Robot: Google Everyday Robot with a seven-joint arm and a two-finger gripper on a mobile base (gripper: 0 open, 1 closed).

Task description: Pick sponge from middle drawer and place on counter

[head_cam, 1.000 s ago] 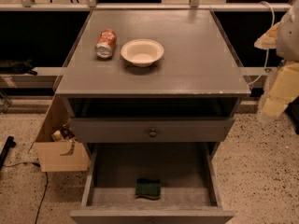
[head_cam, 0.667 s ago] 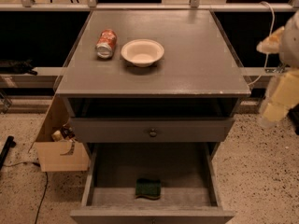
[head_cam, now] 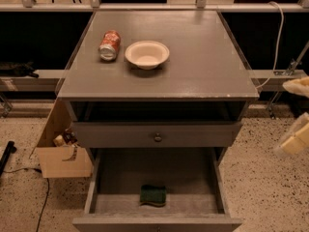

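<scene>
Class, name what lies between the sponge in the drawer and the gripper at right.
The camera view shows the sponge on bare floor of the drawer, then its right wall, then speckled ground up to the gripper at the right edge.

gripper point(head_cam: 295, 115) | right edge of view | pale cream-yellow blocky parts | whitish translucent lower casing

My gripper point(head_cam: 295, 114) hangs at the frame's right edge; the sponge point(head_cam: 153, 195) lies at bottom centre in the open middle drawer point(head_cam: 120, 178).
</scene>
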